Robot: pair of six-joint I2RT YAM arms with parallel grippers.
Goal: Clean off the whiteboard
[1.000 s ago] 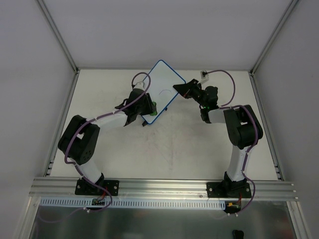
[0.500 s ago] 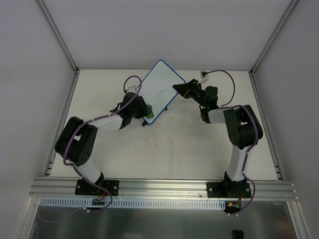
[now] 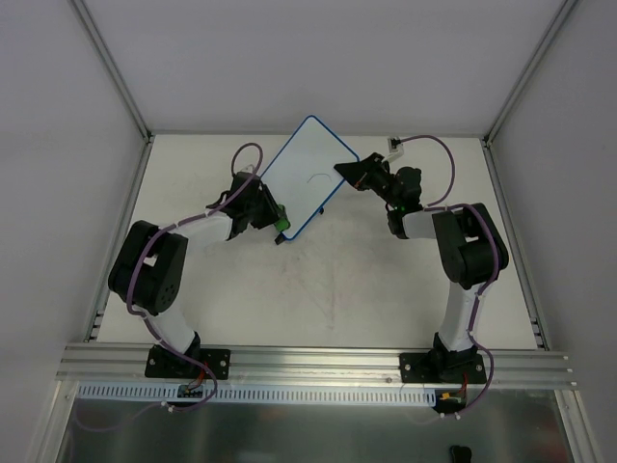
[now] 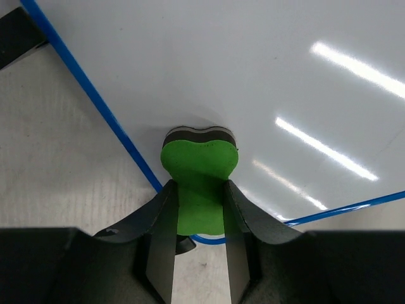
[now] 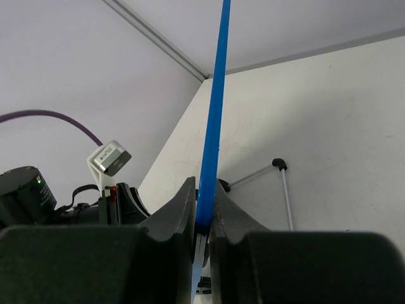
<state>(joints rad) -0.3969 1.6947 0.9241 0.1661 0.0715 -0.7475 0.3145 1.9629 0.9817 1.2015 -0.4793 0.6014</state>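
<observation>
Green foam, heart-shaped with a dark felt underside, is what matters here: the small green eraser block [image 4: 199, 163] is pinched narrowly between the left fingers [image 4: 199, 193] and pressed on the small flat white whiteboard with the thin blue rim [image 4: 266, 69]. It sits near the board's lower corner, just beside the rim, at the lower centre of the left wrist view.

In the top view the whiteboard [image 3: 307, 164] sits skewed at the upper centre of the pale tabletop [image 3: 337, 280]. The right fingers [image 5: 203, 212] are closed tight on its blue edge, at the lower centre of the right wrist view.

We judge three risks. The eraser is so close to the rim that a stroke outward could run it off the board or snag it on the blue lip. The board is gripped at one edge only, so hard pressure from the left side could swing it or pull it free. A thin dark pen stroke [image 3: 313, 178] lies near the board's middle, apart from the eraser, and short passes at the corner would miss it.

We see no containers in any view.
</observation>
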